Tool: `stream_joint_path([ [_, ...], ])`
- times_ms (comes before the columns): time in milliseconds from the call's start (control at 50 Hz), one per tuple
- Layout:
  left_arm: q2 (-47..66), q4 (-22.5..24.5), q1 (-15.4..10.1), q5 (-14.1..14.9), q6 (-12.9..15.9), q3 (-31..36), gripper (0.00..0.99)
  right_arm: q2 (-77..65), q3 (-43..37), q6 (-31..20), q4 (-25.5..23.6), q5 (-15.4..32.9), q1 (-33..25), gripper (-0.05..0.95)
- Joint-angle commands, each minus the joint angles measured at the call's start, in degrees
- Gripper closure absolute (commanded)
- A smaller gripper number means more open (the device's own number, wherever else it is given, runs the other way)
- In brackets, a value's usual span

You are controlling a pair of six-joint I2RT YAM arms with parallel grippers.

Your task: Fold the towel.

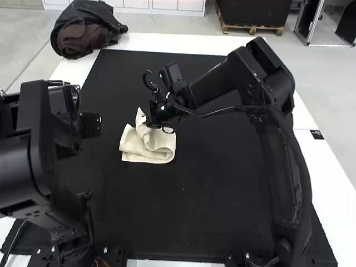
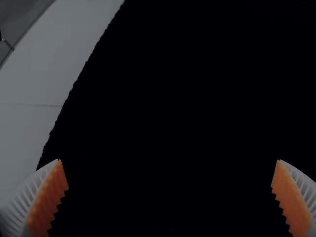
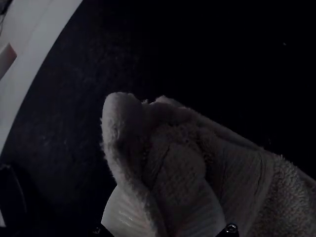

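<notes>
High view | R tool (image 1: 158,114) clamps bunched towel (image 1: 146,149) | L tool (image 1: 90,125) spread

Left hand (image 1: 90,125) spread wide; right arm (image 1: 245,72) extended inward, elbow bent, right hand (image 1: 152,121) clamped

A white worktop (image 1: 161,41) carries a broad black mat (image 1: 222,183), with a pale border around it. A small black label (image 1: 316,134) lies on the right border, beside a seam. At the far left corner sits a black bag (image 1: 86,30) with a dark brown patch. Behind runs a smooth grey floor (image 1: 167,23), with pale cabinets (image 1: 167,4) along the back. Farther right, a large black box (image 1: 256,12) stands on a wooden pallet (image 1: 253,28), near a metal frame (image 1: 313,22) with dark panels. Light is even there; the right wrist view is dim, with perhaps a pinkish block (image 3: 7,59) on the border.
</notes>
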Motion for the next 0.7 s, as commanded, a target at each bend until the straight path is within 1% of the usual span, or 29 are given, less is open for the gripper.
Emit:
stream_joint_path([
  [0, -1.3, 0.0, 0.5, -0.4, 0.3, -0.4, 0.028, 1.0, 3.0, 0.7, 0.6, -0.9, 1.1, 0.92],
  [280, -1.3, 0.2, 0.5, -0.4, 0.1, -0.4, 0.028, 4.2, 6.9, 1.1, 0.6, -1.2, 1.8, 0.92],
  [500, -1.3, 0.0, 0.5, -0.2, 0.1, -0.6, 0.028, 7.3, 9.3, 3.1, 0.7, -1.3, 2.2, 0.92],
  [520, -1.3, 0.1, 0.5, -0.3, 0.1, -0.7, 0.028, 7.5, 9.4, 3.3, 0.7, -1.3, 2.3, 0.9],
  [580, -1.3, 0.2, 0.5, -0.2, 0.1, -0.9, 0.028, 8.1, 10.1, 3.7, 0.7, -1.3, 2.4, 0.74],
  [620, -1.3, 0.3, 0.5, -0.3, 0.1, -0.9, 0.028, 8.3, 10.4, 3.8, 0.6, -1.3, 2.6, 0.67],
  [680, -1.3, 0.4, 0.5, -0.3, 0.1, -1.0, 0.028, 8.4, 10.9, 3.8, 0.6, -1.3, 2.8, 0.63],
])
